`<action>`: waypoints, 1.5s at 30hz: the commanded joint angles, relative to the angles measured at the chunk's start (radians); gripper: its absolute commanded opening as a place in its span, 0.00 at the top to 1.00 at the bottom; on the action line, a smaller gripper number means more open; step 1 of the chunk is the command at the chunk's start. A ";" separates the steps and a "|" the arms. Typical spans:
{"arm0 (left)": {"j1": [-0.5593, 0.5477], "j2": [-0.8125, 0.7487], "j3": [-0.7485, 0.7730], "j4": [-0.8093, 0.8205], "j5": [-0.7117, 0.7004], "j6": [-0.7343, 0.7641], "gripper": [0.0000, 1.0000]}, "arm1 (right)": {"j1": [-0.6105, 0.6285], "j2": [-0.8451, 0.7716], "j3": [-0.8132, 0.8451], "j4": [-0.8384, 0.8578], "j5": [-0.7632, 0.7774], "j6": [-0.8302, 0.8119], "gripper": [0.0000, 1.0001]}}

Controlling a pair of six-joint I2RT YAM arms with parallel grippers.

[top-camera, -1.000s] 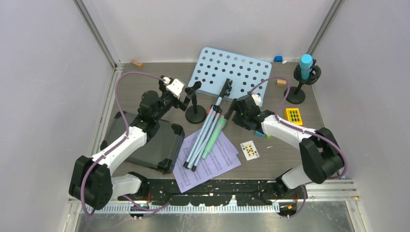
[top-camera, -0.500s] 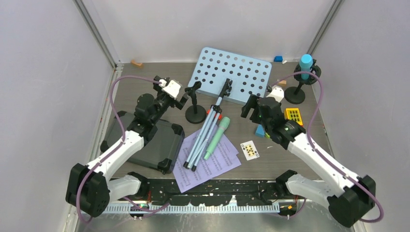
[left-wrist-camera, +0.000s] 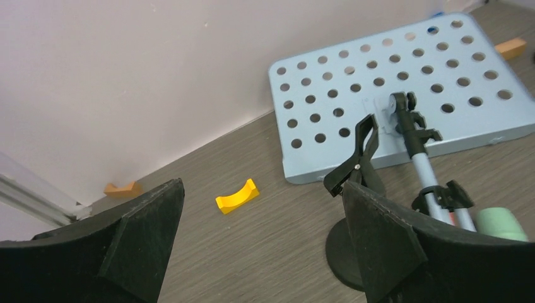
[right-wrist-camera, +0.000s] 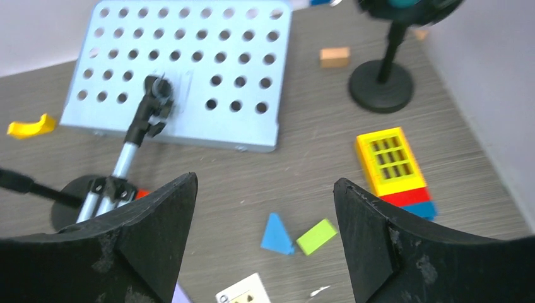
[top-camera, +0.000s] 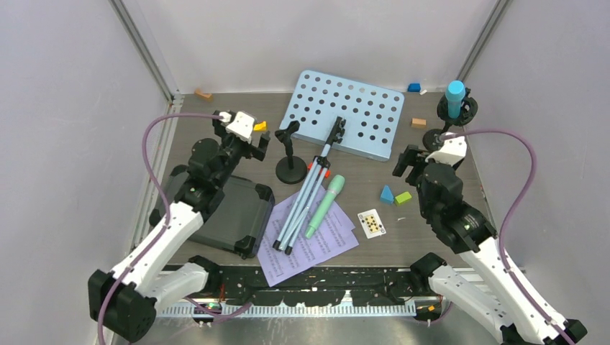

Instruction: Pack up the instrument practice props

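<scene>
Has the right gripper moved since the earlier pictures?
Yes. The right gripper went rightward, away from the green microphone toward the blue microphone's pole base.

right gripper (right-wrist-camera: 264,189): jaws apart, empty | music rack (right-wrist-camera: 195,92): tilted | mic pole (right-wrist-camera: 381,87): upright

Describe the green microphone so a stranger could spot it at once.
Find the pale blue perforated rack at the back. Its folded tripod legs reach onto lilac pages; the green microphone lies beside them. The blue microphone stands upright.
</scene>
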 commanded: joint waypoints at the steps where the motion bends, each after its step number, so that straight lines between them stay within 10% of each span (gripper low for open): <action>1: -0.005 -0.137 0.136 -0.306 0.018 -0.186 0.00 | -0.001 -0.027 0.018 0.090 0.171 -0.178 0.16; 14: -0.005 -0.646 -0.069 -0.750 -0.003 -0.362 0.00 | -0.001 0.027 -0.144 0.689 0.249 -0.794 0.14; 22: -0.005 -0.702 -0.110 -0.842 -0.003 -0.304 0.00 | -0.008 0.177 -0.182 1.039 0.278 -1.086 0.12; 45: -0.005 -0.699 -0.070 -0.939 -0.008 -0.389 0.00 | -0.333 0.381 -0.233 1.339 0.018 -0.929 0.12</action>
